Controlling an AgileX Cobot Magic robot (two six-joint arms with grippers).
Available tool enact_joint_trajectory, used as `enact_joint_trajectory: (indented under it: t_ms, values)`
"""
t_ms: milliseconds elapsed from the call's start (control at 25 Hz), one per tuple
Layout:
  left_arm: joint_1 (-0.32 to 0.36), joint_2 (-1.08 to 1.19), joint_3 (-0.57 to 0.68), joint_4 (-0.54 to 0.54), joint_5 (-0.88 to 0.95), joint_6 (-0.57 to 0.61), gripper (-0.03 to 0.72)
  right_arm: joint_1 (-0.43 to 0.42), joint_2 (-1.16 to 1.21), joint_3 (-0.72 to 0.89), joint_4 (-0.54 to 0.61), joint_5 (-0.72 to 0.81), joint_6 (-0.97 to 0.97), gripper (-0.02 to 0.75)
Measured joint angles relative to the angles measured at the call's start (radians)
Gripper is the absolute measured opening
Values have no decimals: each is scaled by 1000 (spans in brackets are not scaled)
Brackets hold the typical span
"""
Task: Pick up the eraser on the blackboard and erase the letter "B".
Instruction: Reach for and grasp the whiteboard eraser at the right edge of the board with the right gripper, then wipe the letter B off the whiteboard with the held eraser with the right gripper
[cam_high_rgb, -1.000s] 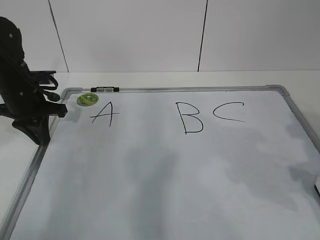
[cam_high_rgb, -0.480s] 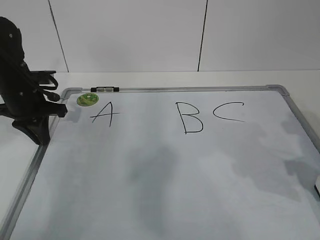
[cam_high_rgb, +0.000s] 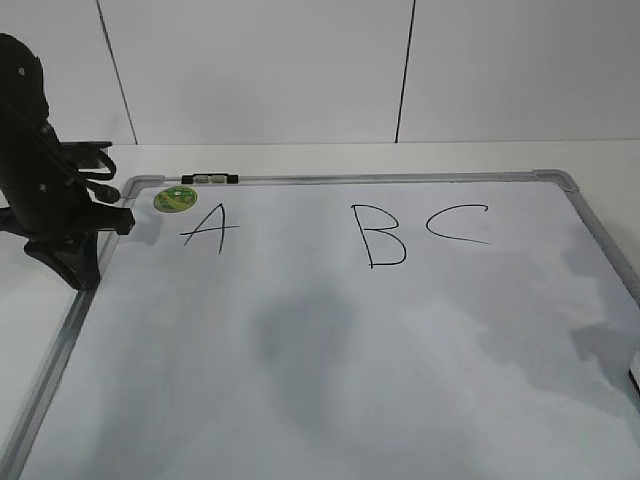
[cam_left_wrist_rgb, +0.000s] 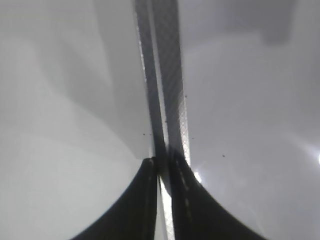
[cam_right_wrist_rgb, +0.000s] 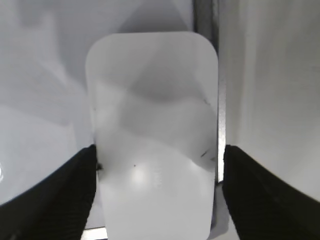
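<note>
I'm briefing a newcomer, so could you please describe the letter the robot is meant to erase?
On the blackboard, three black marker letters run along the top edge. The letter "B" is the middle one, with two bulging loops, unlike the pointed "A" left and the open "C" right.

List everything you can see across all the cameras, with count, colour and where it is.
blackboard: one, white with grey metal frame, covering most of the table.
letter "A": one, black, upper left of board.
letter "B": one, black, middle.
letter "C": one, black, right of the B.
sticker: one, green, round, top left corner.
clip: one, black and silver, on top frame.
eraser: one, white, beside the frame, between the right fingers.
left gripper: black, jaws together over the frame.
right gripper: black, open, straddling the eraser.
</note>
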Motion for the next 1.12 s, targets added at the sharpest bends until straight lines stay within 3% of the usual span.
enact_joint_trajectory:
  t_ms: [1120]
  values:
    - [0, 0, 0, 0, 0, 0, 37, 0, 80, -16, 33, -8, -4, 602]
